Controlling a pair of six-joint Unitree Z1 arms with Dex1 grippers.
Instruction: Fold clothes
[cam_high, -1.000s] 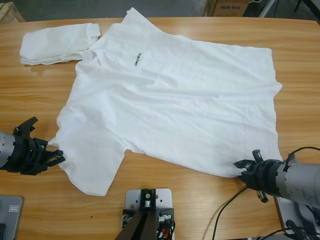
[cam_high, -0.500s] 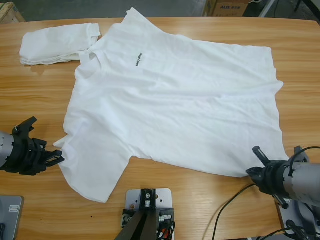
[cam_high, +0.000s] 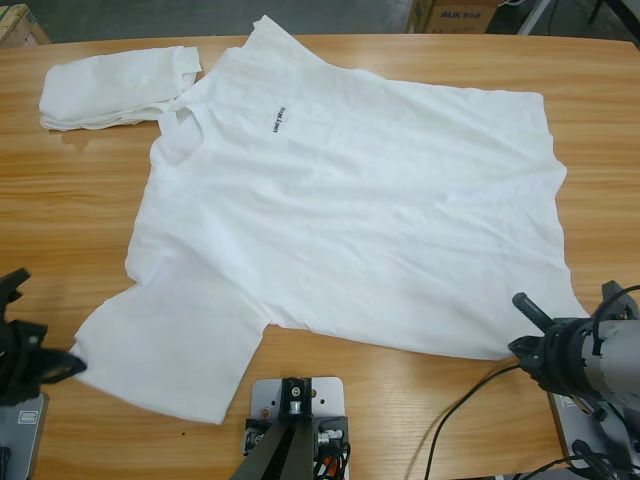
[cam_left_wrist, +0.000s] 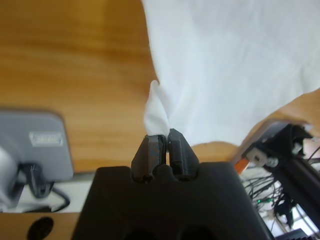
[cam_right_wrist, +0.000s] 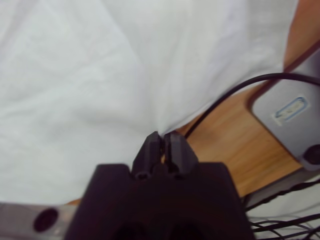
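Observation:
A white T-shirt (cam_high: 340, 200) with a small line of black lettering (cam_high: 280, 118) lies spread across the table. My left gripper (cam_high: 70, 362) sits at the bottom left, shut on the tip of the near sleeve (cam_left_wrist: 157, 110), which rises pinched between the jaws. My right gripper (cam_high: 515, 345) at the bottom right is shut on the shirt's hem corner (cam_right_wrist: 155, 122). A folded white bundle (cam_high: 110, 85) rests at the back left, touching the shirt's collar area.
Bare wooden table (cam_high: 60, 210) lies left of the shirt and along the front edge. A black cable (cam_high: 455, 410) curls near the right gripper. Cardboard boxes (cam_high: 455, 15) stand beyond the table's far edge.
Both grippers have pulled apart, dragging the sleeve tip left and forward and the hem corner right. The shirt lies flatter and more stretched.

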